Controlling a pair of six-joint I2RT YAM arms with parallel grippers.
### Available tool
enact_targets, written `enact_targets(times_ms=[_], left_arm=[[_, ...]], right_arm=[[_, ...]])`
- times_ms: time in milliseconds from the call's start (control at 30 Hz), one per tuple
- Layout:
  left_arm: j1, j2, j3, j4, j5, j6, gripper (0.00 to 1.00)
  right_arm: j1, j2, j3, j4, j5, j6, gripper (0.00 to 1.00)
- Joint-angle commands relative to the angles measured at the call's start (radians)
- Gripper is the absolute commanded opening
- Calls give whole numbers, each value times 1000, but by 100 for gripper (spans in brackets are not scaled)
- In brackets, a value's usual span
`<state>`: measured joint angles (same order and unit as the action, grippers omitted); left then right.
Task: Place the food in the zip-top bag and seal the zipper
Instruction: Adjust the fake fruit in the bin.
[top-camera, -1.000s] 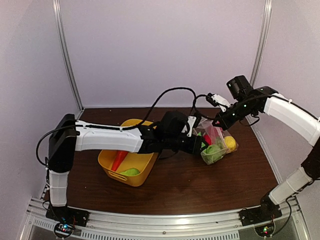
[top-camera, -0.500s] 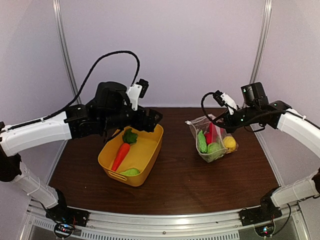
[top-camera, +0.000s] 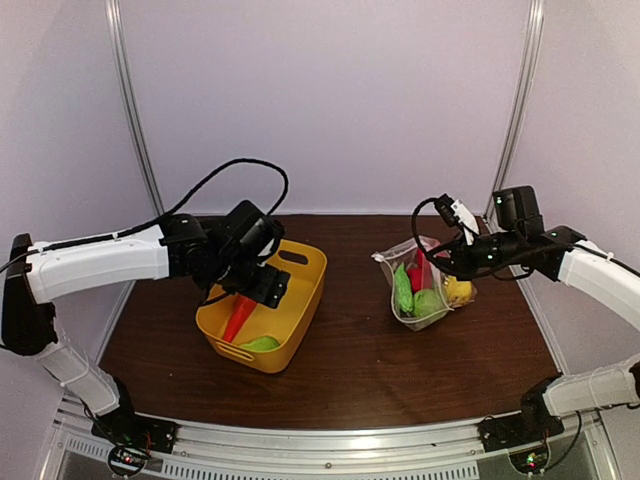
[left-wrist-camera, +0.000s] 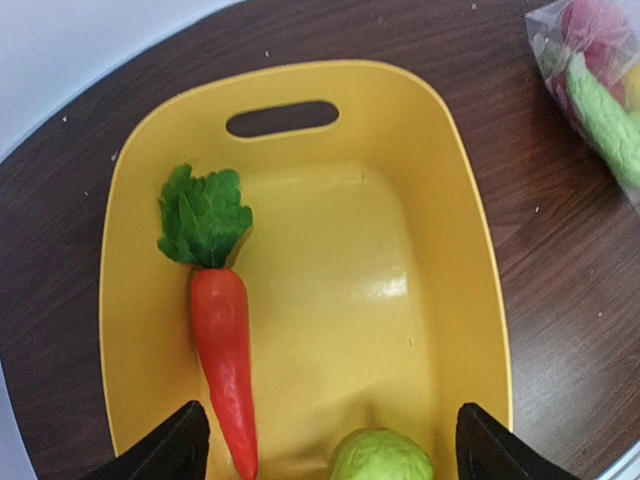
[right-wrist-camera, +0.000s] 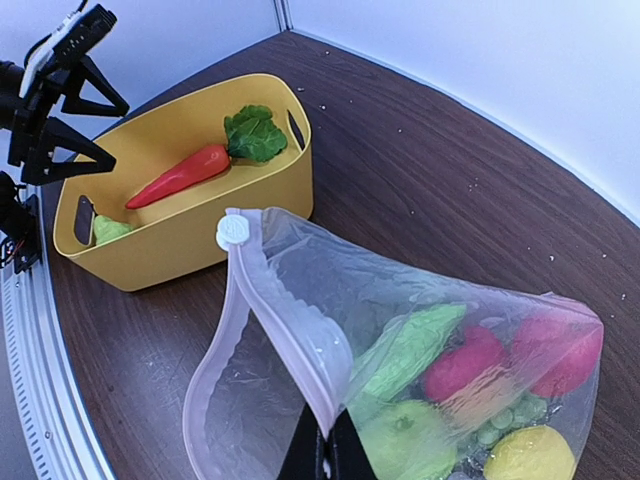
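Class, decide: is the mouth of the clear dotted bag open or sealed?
Open. The zipper gapes in a wide loop at the mouth of the bag, its two sides apart; the right gripper pinches one side.

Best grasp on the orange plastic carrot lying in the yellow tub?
Take the orange plastic carrot at its thick upper body, from straight above, left gripper closing across its width: it lies flat on the yellow tub floor, tip tapering thin.
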<state>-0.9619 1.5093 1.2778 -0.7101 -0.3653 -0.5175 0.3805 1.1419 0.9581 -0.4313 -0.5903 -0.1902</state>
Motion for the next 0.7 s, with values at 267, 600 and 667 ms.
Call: enact_targets(times_ms=[267, 600, 667], left_arm=[[40, 73, 41, -234, 235, 79, 86], [64, 164, -35, -155, 327, 162, 89], [64, 188, -35, -155, 335, 174, 90]], right_arm=[[-14, -4, -15, 31, -13, -1, 0], [-17, 24, -13, 23, -14, -4, 0], [-18, 23, -18, 28, -7, -6, 0]])
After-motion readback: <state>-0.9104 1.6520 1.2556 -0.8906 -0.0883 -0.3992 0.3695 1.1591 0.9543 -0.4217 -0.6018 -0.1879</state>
